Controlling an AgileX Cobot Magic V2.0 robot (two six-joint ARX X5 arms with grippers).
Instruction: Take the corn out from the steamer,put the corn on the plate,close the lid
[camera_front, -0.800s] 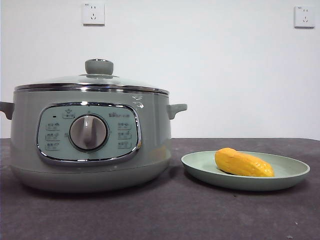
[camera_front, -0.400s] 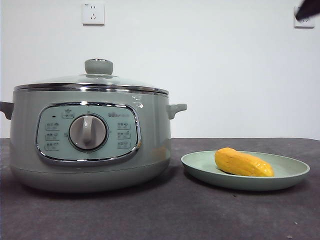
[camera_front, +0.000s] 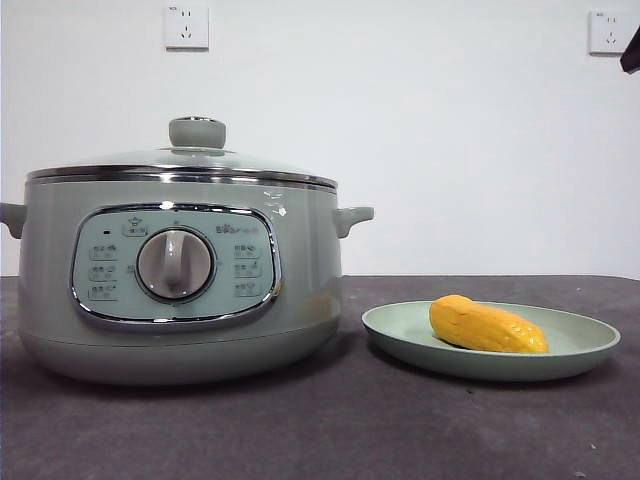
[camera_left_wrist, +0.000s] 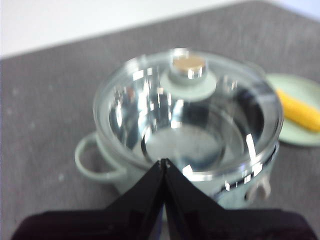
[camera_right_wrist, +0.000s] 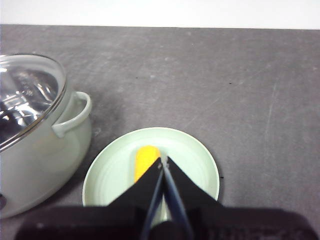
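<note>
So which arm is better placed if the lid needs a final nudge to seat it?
Left, probably. The left gripper hangs shut off to the side of the steamer, with the lid and its knob ahead of it. The right gripper, also shut, is off to the side of the plate and the corn, away from the lid.

right gripper (camera_right_wrist: 163, 161) hides part of the corn (camera_right_wrist: 146, 159) in the right wrist view.
</note>
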